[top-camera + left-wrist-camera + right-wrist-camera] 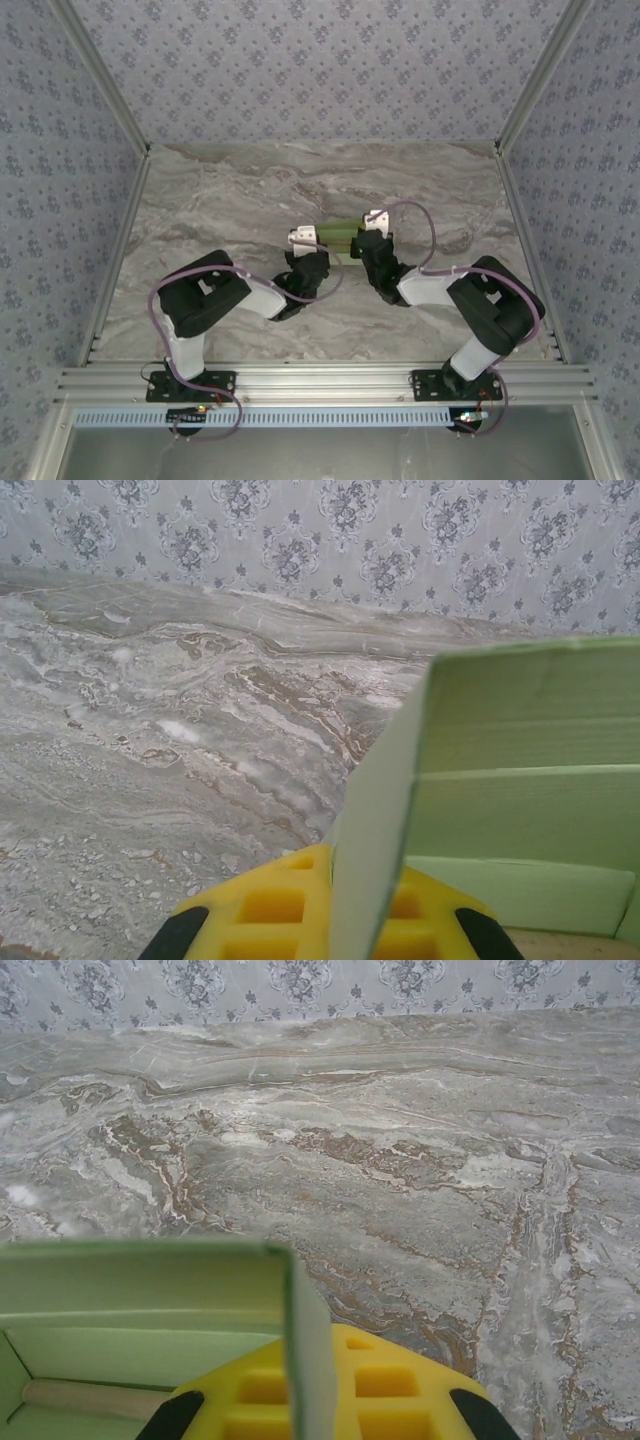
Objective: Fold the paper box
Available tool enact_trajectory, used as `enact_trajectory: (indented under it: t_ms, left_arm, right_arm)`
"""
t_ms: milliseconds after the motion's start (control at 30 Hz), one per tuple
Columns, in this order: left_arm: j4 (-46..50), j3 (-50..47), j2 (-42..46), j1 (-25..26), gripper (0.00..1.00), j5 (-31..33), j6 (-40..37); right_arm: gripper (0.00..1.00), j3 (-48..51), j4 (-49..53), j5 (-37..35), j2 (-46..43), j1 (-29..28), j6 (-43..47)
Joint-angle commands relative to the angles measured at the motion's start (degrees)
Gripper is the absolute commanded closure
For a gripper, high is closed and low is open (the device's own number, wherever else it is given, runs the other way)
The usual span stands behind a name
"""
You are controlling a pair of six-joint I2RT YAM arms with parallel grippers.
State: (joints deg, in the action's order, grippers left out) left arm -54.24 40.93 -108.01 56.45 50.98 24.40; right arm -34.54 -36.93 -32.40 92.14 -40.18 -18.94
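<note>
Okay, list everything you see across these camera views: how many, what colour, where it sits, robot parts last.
pale light-green thin-card paper box: one, light green, mid-table between the two grippers, walls partly folded up
thin tan round stick: one, tan, lying inside the box
marble-patterned table: one, grey-brown, under everything
floral wallpapered walls: three, blue-grey, back and both sides
aluminium frame rail: one, silver, along the near edge
purple cables: two, one along each arm
left gripper: one, yellow fingers, shut on the box's left wall
right gripper: one, yellow fingers, shut on the box's right wall
</note>
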Motion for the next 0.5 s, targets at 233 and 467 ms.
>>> enact_trajectory:
  t_ms: [233,467]
  left_arm:
    - [-1.8,-3.7,-0.1,1.2,0.98,4.0,-4.0]
    - [-3.9,-4.5,-1.1,2.0,0.98,5.8,-4.6]
  right_arm:
    - [0.93,3.0,-0.1,-3.9,0.3,-0.9,2.8]
    - [0.91,3.5,1.0,-4.6,-0.3,-1.4,2.7]
